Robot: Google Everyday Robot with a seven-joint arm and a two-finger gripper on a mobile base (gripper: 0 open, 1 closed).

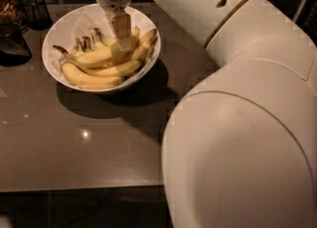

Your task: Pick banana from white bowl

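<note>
The white bowl (63, 26) stands at the back left of the brown table and holds several yellow bananas. The banana (95, 57), the longest one, lies across the middle of the bowl with its thin dark stem pointing left. My gripper (122, 32) hangs down from the arm over the bowl and is still above the right part of this banana, over the pile's middle. The shorter bananas lie in front of it and behind it.
A dark wire-mesh cup (36, 10) stands behind the bowl at the far left, with a dark object (12, 43) beside it. My large white arm (237, 123) fills the right side. The table's front edge (79, 186) runs along the bottom.
</note>
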